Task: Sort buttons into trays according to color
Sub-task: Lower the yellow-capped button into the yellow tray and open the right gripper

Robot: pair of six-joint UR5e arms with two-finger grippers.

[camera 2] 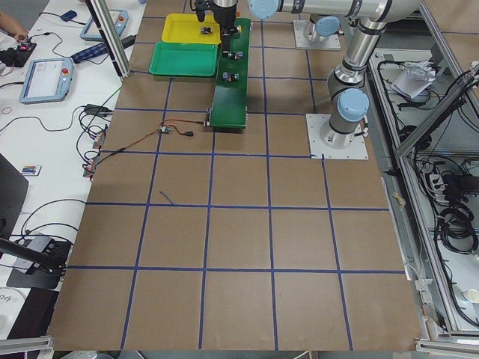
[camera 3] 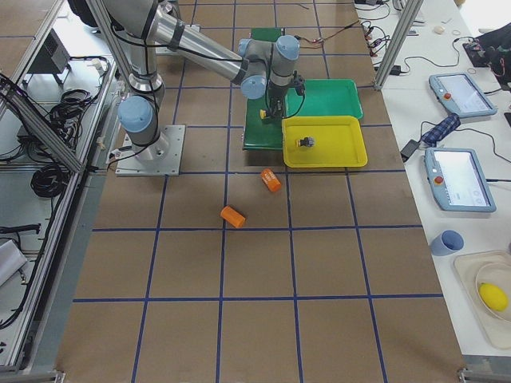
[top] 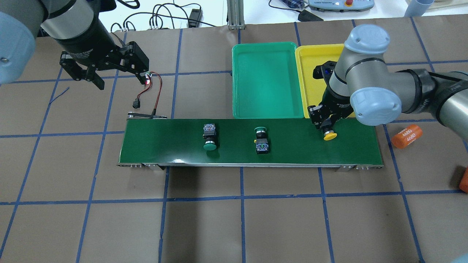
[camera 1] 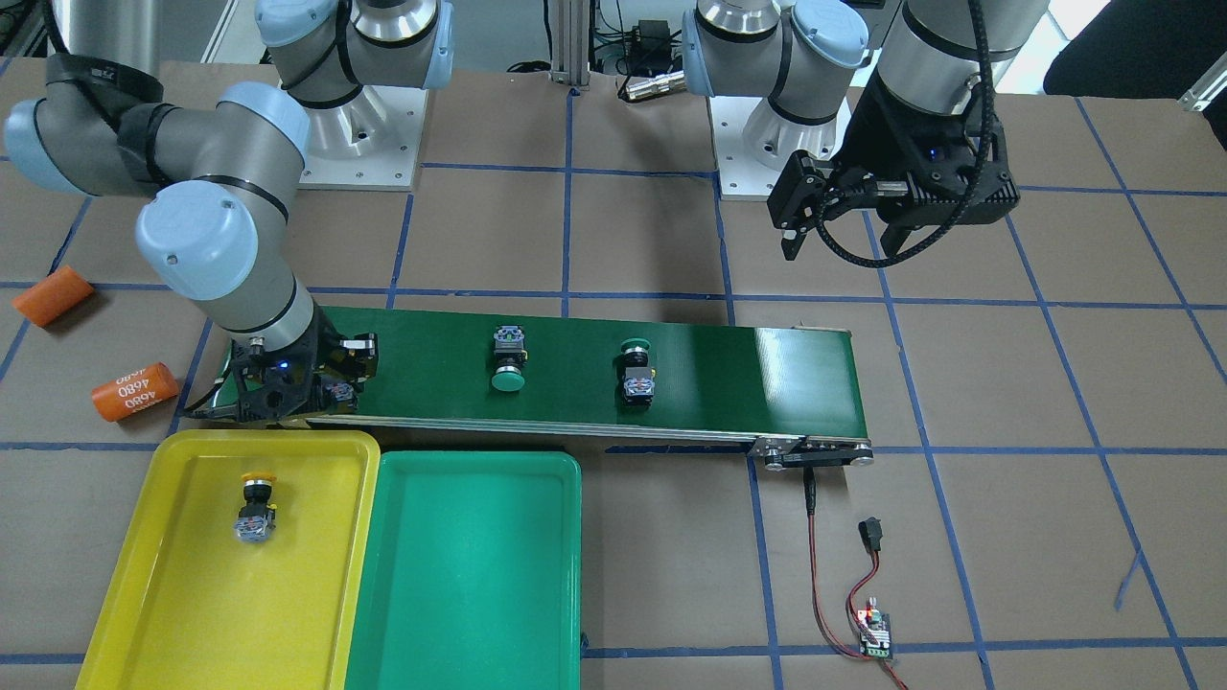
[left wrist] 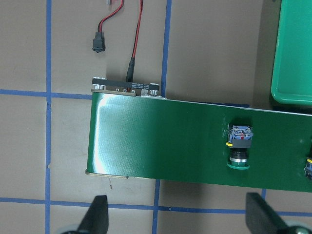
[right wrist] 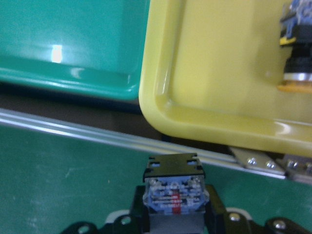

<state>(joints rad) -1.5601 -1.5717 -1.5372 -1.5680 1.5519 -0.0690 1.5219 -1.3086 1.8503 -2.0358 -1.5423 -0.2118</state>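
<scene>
The right gripper [top: 324,127] is pinching a yellow button [top: 329,136] at the belt [top: 164,142] end beside the yellow tray [camera 1: 192,613], two green buttons [top: 210,137] are lying mid-belt, and the left gripper [top: 120,81] is hanging spread.

Buttons: four — two green-capped, two yellow-capped.
Green: one green button [top: 210,137], other green button [top: 261,139].
Yellow: one yellow button [top: 329,136], other yellow button [camera 1: 256,505].
Trays: two — yellow tray [camera 1: 211,613], green tray [camera 1: 470,585].
Orange cylinders: two, plain cylinder [camera 1: 53,294], printed cylinder [camera 1: 135,391].
Conveyor belt [camera 1: 748,374]: one.
Pincers: two, left pincer [top: 120,80], right pincer [top: 324,127].
</scene>
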